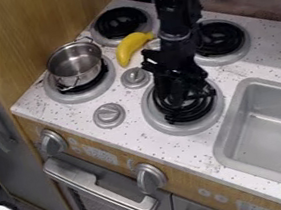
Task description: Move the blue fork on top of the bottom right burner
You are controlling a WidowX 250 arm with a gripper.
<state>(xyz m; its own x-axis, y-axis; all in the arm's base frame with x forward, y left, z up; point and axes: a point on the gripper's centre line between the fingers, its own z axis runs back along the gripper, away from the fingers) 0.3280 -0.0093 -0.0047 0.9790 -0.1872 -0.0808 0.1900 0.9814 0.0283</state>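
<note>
The black gripper (180,92) hangs low over the bottom right burner (188,128), a black coil set in a round grey rim. Gripper and coil are both black and overlap here, so I cannot tell whether they touch. The arm comes down from the top edge and hides the far part of this burner.
A steel pot (75,64) stands on the front left burner, with a yellow banana (132,47) right of it. Behind are two more burners (120,22). Three grey knobs (109,115) rise from the speckled counter (135,137). A grey sink (268,123) lies at right.
</note>
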